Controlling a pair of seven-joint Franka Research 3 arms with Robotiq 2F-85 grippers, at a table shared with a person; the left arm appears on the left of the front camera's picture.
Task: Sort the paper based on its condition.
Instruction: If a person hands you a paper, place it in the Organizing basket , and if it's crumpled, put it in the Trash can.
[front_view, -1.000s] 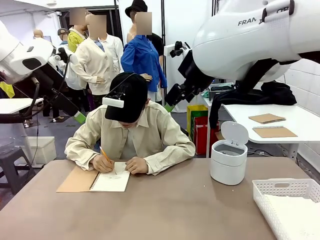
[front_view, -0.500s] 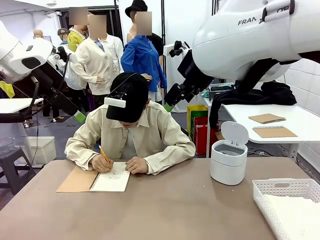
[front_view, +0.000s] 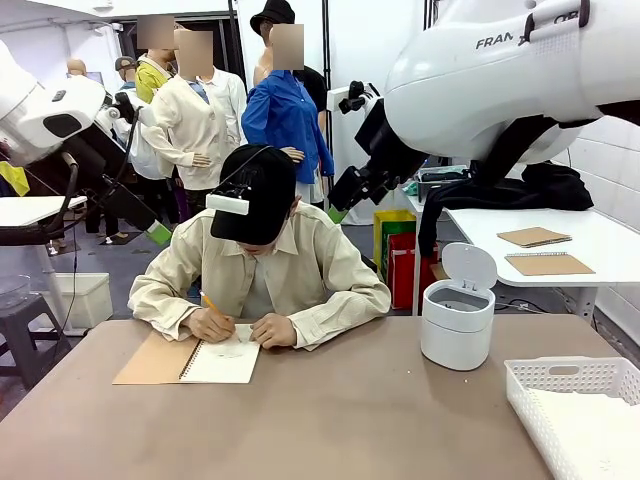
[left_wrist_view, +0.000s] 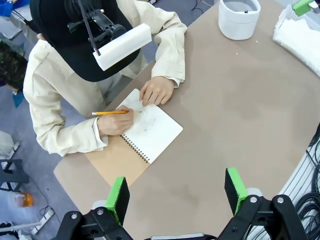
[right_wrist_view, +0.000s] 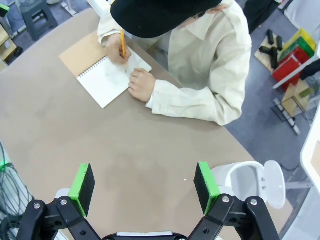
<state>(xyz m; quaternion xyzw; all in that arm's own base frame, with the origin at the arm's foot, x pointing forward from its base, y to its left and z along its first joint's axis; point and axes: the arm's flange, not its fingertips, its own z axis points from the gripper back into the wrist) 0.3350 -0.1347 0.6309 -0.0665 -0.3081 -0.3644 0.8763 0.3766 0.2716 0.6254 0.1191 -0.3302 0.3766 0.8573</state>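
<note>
Paper lies white inside the lattice tray at the near right corner of the counter in the front view, well apart from the spiral notebook open before the person at the far side. One hand holds a pencil to the page, the other hand rests beside it, and a white bin with its lid up stands between notebook and tray. In the left wrist view the left gripper hangs above bare counter, jaws wide apart with nothing between the green pads; the notebook lies beyond them, the bin and tray at the top right. In the right wrist view the right gripper is likewise spread wide and empty, with the notebook at the upper left and the open bin at the lower right.
</note>
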